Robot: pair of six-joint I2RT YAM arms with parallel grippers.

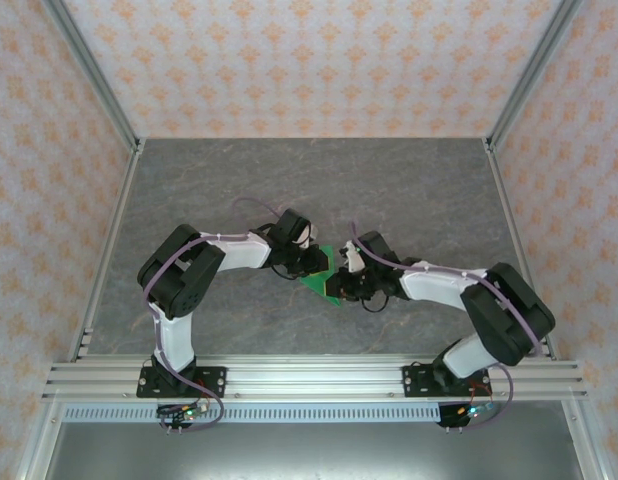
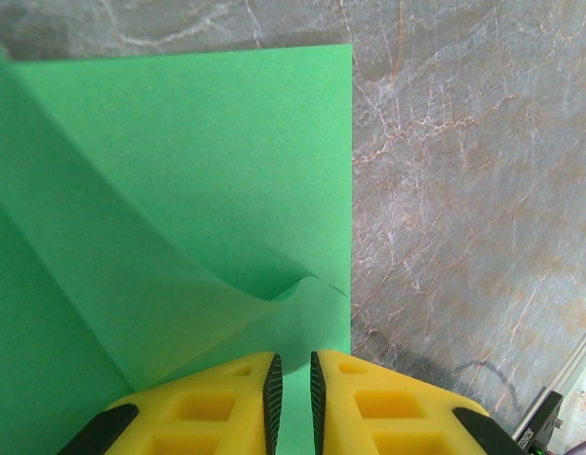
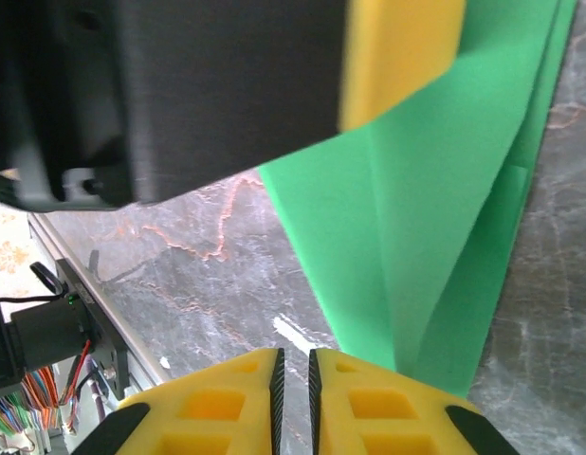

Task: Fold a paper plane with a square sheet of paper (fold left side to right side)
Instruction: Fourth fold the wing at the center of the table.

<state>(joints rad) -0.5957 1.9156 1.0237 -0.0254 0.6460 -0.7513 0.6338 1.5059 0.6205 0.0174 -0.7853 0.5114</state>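
Grey marble-patterned table inside booth with orange-patterned walls. Square sheet of paper, bright green and partly folded, lies at table centre between both wrists. Left gripper at 9 o'clock of sheet, fingers narrow, slightly apart over paper below curling flap. Right gripper at 3 o'clock, fingers narrow; whether they pinch sheet, cannot tell.

paper on table, between hands
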